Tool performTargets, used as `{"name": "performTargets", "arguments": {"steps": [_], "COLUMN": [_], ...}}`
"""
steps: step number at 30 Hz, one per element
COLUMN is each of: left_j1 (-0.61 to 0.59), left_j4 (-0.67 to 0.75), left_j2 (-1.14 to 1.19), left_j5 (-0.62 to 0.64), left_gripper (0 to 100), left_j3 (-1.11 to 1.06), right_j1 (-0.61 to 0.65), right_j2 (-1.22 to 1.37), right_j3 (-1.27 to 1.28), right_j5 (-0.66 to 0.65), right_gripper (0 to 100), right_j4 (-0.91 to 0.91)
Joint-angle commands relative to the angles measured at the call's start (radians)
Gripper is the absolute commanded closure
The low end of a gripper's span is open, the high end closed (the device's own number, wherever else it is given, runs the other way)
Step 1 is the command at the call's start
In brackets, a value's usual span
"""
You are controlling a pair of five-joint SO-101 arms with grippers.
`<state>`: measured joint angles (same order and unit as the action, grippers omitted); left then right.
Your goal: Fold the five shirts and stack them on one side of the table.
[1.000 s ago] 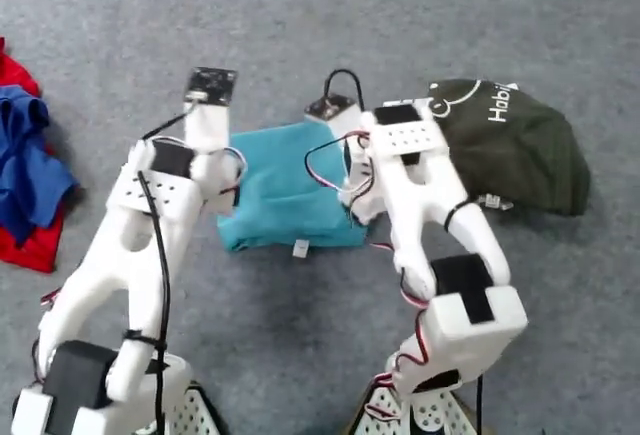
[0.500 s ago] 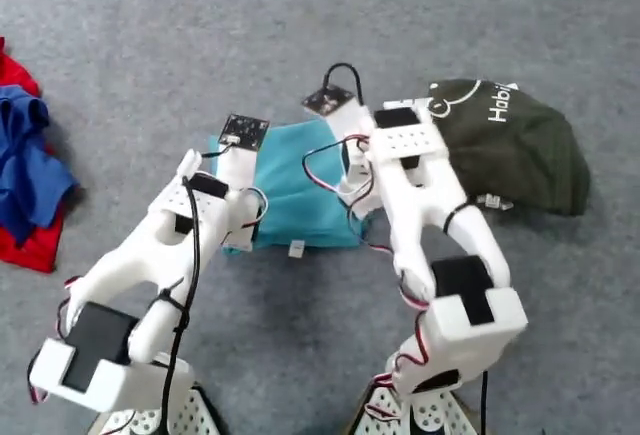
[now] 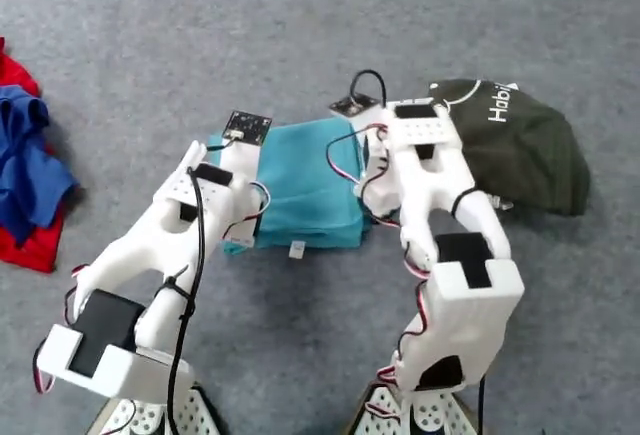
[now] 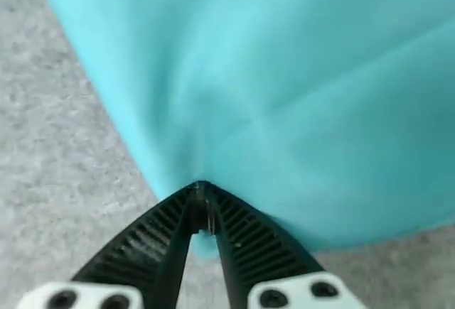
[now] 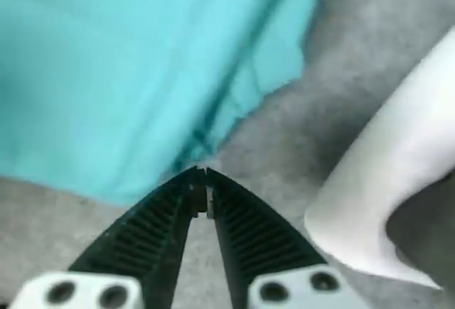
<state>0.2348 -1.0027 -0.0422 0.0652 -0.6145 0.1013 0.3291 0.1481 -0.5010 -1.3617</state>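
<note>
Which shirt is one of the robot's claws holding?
The teal shirt, mid-table: only the left gripper pinches it; dark green shirt, blue shirt and red shirt lie apart.

A teal shirt (image 3: 305,190) lay folded into a flat rectangle at the middle of the table (image 3: 300,45), a small white tag at its near edge. Near it on the right, a dark green shirt (image 3: 520,150) sat in a rounded heap. At the left edge, a crumpled blue shirt (image 3: 30,170) lay on a red shirt (image 3: 30,250).

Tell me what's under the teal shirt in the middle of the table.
Gray table meets the teal shirt at its visible edges. The folded fabric covers whatever lies directly beneath. The left gripper pinches one edge.
</note>
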Motion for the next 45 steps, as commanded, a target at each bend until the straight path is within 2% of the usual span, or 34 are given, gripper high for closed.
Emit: {"name": "performTargets", "arguments": {"steps": [1,8,12,16,21,23,26,28,31,36,45], "left_j1": [0.005,-0.01,-0.117,-0.216,-0.306,-0.34,-0.38,-0.4,-0.427,-0.446,-0.437], "left_j4": [-0.144,-0.385,-0.341,-0.239,-0.247,-0.285,-0.325,-0.347,-0.359,-0.359,-0.361], "left_j2": [-0.009,-0.008,0.025,0.146,0.318,0.35,0.356,0.356,0.356,0.364,0.364], "left_j5": [0.005,0.005,0.014,0.014,0.014,0.014,0.014,0.005,-0.025,-0.052,-0.052], "left_gripper": [97,97,97,97,97,97,93,90,94,95,95], "left_j3": [0.147,0.487,0.636,0.696,0.754,0.776,0.779,0.779,0.779,0.777,0.777], "right_j1": [0.021,0.015,0.021,0.025,0.089,0.123,0.157,0.17,0.176,0.199,0.21], "right_j2": [-0.099,-0.226,-0.291,-0.32,-0.277,-0.237,-0.168,-0.125,-0.058,0.062,0.229], "right_j3": [-0.102,-0.165,-0.151,-0.116,-0.065,-0.061,-0.062,-0.062,-0.062,-0.064,-0.082], "right_j5": [0.005,0.005,0.011,0.166,0.407,0.511,0.657,0.697,0.71,0.724,0.822], "right_gripper": [98.4,98.4,98.4,98.3,97.4,92.0,78.4,70.1,61.7,59.9,60.0], "right_j4": [-0.064,-0.201,-0.292,-0.287,-0.199,-0.169,-0.11,-0.052,0.029,0.104,0.103]}}
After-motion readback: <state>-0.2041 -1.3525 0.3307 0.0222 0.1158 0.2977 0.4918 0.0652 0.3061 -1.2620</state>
